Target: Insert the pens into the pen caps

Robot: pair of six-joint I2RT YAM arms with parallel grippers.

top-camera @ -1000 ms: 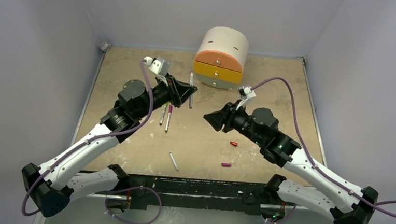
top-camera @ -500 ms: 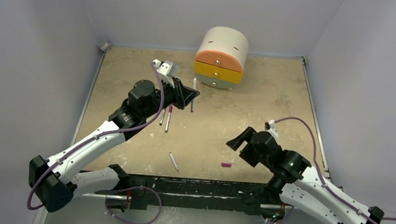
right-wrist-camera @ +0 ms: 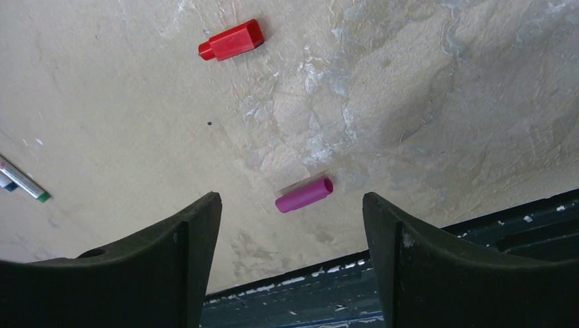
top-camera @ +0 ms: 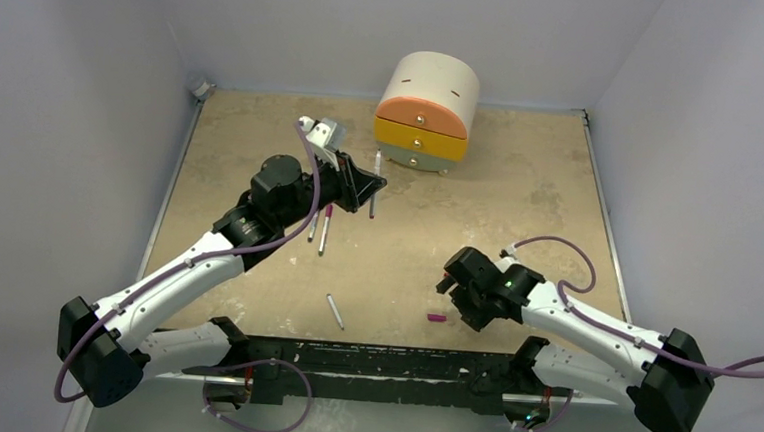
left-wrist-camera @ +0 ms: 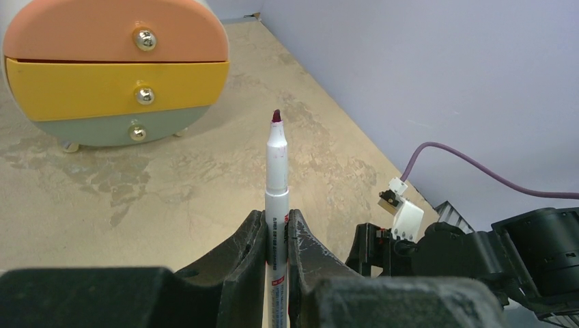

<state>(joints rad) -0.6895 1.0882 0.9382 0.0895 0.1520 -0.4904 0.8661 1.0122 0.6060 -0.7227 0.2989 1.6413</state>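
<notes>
Spreading across the whole scene was the tan, mottled desk [top-camera: 520, 184], walled on three sides. At its far edge stood a rounded drawer chest [top-camera: 426, 114] with an orange, a yellow and a grey-green drawer, each with a small metal knob. The left arm [top-camera: 195, 265] reached out toward the chest, while the right arm [top-camera: 591, 329] lay low along the near edge.

The left hand [top-camera: 374, 187] was raised just in front of the chest, its fingers [left-wrist-camera: 249, 239] pressed together on a held pen [left-wrist-camera: 276, 171]. The grey-white barrel stood upright between the fingertips, and its dark red tip was bare. The right hand [right-wrist-camera: 292, 199] hung over the near part of the desk, its fingers spread wide and gripping nothing.

A pair of pens [top-camera: 319, 224] lay side by side on the desk beside the left arm's wrist. A lone pen [top-camera: 335, 311] lay near the front edge, between the two arms.

A magenta cap [right-wrist-camera: 304, 195] lay on its side below the gap between the right fingers, close to the dark front edge. A red cap [right-wrist-camera: 231, 39] lay farther out on the desk, well apart from the magenta one.
</notes>
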